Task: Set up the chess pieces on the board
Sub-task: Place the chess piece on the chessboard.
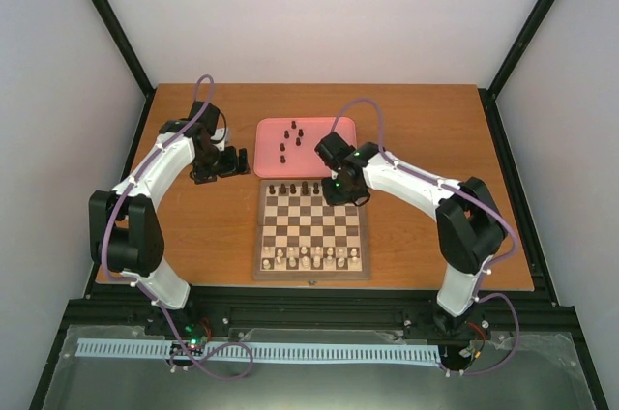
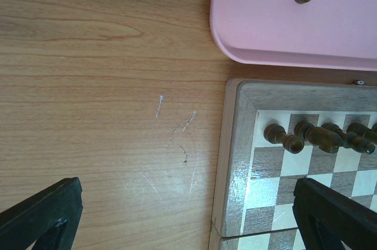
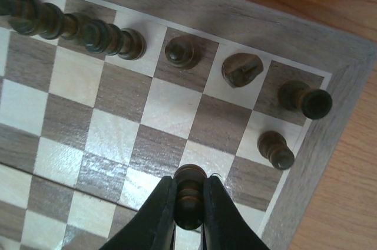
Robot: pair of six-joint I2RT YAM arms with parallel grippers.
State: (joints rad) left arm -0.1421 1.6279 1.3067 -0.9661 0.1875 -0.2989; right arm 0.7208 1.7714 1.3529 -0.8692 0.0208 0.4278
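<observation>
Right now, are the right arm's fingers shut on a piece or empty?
Shut on a piece. In the right wrist view the right fingers press both sides of a dark chess piece, over the board.

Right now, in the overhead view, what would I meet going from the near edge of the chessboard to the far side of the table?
Pale pieces on the board's near rows → bare squares mid-board → dark chess pieces along its far row → pink tray holding more of them.
</observation>
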